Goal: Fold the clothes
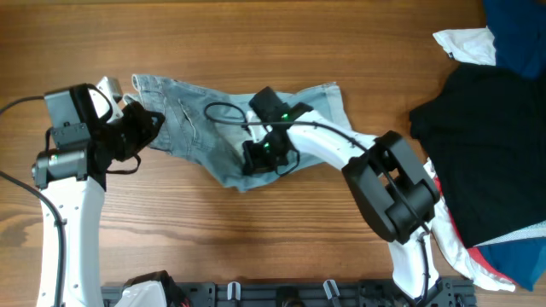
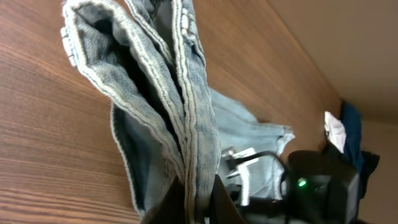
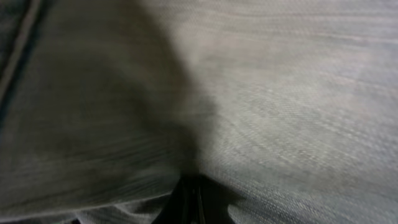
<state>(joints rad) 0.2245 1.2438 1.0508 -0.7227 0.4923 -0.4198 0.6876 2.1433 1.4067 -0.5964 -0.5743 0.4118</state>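
Observation:
The light blue denim shorts (image 1: 200, 128) lie crumpled across the middle of the table. My left gripper (image 1: 147, 128) is shut on the shorts' left edge; in the left wrist view the bunched hemmed edge (image 2: 186, 112) runs up from between my fingers (image 2: 198, 208). My right gripper (image 1: 258, 156) presses down on the middle of the shorts and is shut on a fold of denim; the right wrist view shows only denim (image 3: 261, 93) close up, with the closed fingertips (image 3: 193, 199) at the bottom.
A black garment (image 1: 478, 162) lies at the right, with dark blue cloth (image 1: 516, 34) and a white piece (image 1: 467, 44) behind it. More blue, white and red fabric (image 1: 499, 260) lies at the lower right. The table's front edge holds a black rail (image 1: 299, 294).

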